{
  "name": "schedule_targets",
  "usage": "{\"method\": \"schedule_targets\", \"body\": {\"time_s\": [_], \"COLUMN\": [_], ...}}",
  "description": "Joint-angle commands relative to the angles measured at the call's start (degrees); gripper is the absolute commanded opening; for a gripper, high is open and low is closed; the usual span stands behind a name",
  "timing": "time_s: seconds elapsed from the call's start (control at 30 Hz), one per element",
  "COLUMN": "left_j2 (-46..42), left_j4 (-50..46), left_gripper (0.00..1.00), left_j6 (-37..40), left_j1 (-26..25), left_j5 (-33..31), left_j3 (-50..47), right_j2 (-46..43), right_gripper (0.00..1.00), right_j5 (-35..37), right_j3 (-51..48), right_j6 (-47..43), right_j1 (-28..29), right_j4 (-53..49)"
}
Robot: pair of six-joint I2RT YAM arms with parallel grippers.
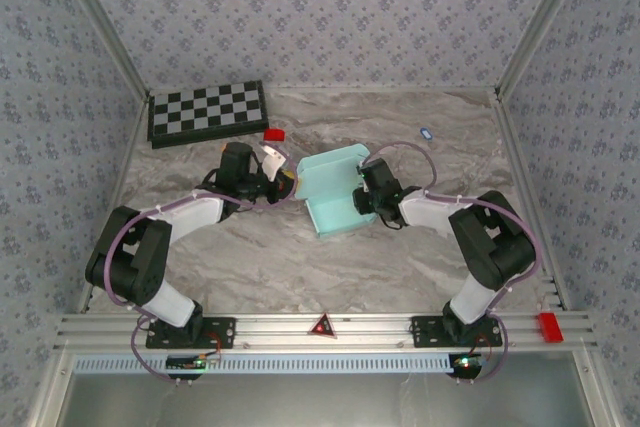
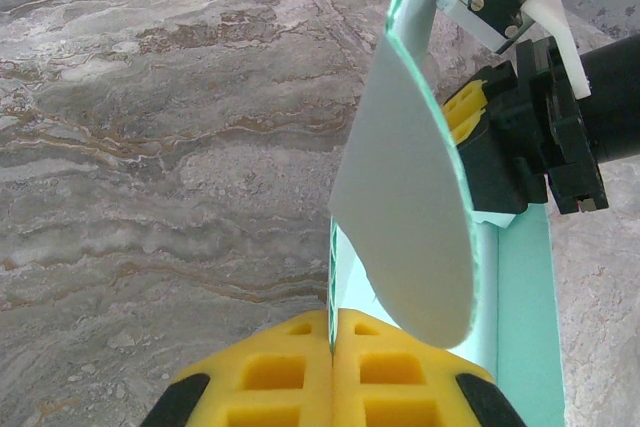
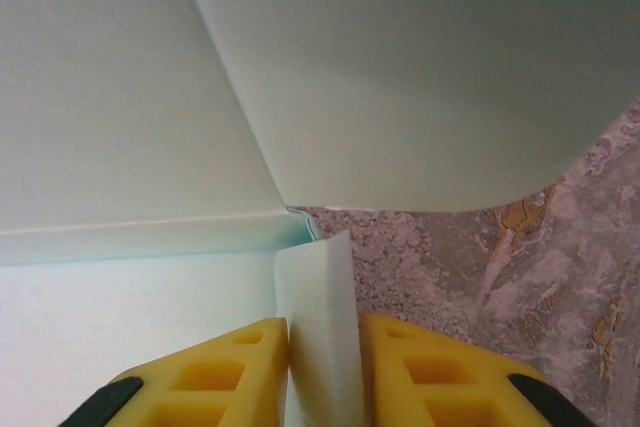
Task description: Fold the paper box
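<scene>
Now, left jaws: closed flat together; the left gripper [image 2: 331, 347] pinches a thin wall edge of the paper box [image 2: 520, 327] between its yellow pads [image 2: 270, 372].
Right jaws: partly open around a folded flap [image 3: 315, 317] of the same box; the right gripper [image 3: 322, 367] has one pad on each side of it.
Above the left jaws: a rounded panel [image 2: 400, 197] stands upright and curls toward 1 o'clock, its pale grey face toward the left wrist camera.
Right gripper from the left wrist: at 2 o'clock, with its black body and one yellow pad just behind the rounded panel.
Beyond the right jaws: a box wall and the floor meet in a crease running off to 9 o'clock, and the broad panel hangs over from 12 o'clock.
Box on the table [image 1: 250, 257]: partly folded with walls raised and the open side up, near the middle of the marbled top. The left gripper is at its 9 o'clock and the right at its 3 o'clock in the top view.
Checkerboard [image 1: 207, 110]: lies flat at 10 o'clock from the box, well apart, along the back edge.
Red block [image 1: 274, 134]: at 11 o'clock from the box, just beside the checkerboard's near corner.
Small blue item [image 1: 425, 133]: at 2 o'clock from the box, apart from it.
</scene>
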Motion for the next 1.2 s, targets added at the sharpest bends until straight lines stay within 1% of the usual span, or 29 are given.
{"method": "schedule_targets", "body": {"time_s": [0.0,0.23,0.6,1.17], "left_j2": [0.8,0.88,0.85,0.86], "left_j4": [-0.15,-0.26,-0.54,-2.08], "left_gripper": [0.0,0.0,0.0,0.0], "left_j6": [0.29,0.35,0.34,1.59], "left_j1": [-0.19,-0.27,-0.24,-0.26], "left_j5": [1.17,0.84,0.63,0.35], "left_j3": [1.67,1.72,1.86,2.64], "right_j2": [1.12,1.23,2.33,5.34], "right_gripper": [0.28,0.28,0.2,0.18], "right_j5": [2.35,2.71,5.31,10.41], "right_j3": [1.08,1.24,2.03,6.23], "right_j6": [-1.08,-1.92,-2.26,-2.33], "right_j1": [0.27,0.34,0.81,1.99], "right_j4": [-4.38,-5.51,-7.02,-14.61]}}
